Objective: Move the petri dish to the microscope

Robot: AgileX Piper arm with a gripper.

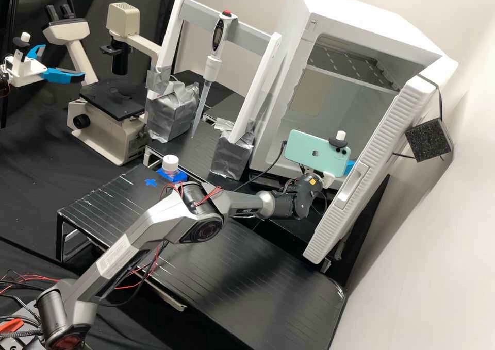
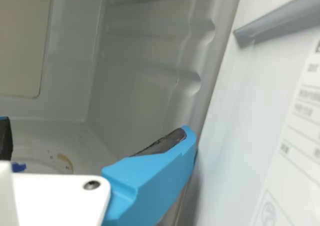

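In the high view my gripper (image 1: pixel 350 166) is at the mouth of the white incubator (image 1: pixel 304 40), beside its open door and partly behind the phone on the wrist. The wrist view shows the gripper (image 2: pixel 96 136) open, its blue fingers wide apart with nothing between them, one close to the chamber's side edge. On the incubator's floor (image 2: pixel 75 136) lie a faint curved outline, a small blue mark and a brownish mark; I cannot tell whether this is the petri dish. The microscope (image 1: pixel 114 100) stands at the back left, its dark stage bare.
The swung-out door (image 1: pixel 368 164) stands right of the gripper. A pipette (image 1: pixel 212 66) hangs on a white frame between incubator and microscope. A white-capped bottle (image 1: pixel 170 165) sits in a blue holder on the black bench (image 1: pixel 247 267). Another arm's gripper is at far left.
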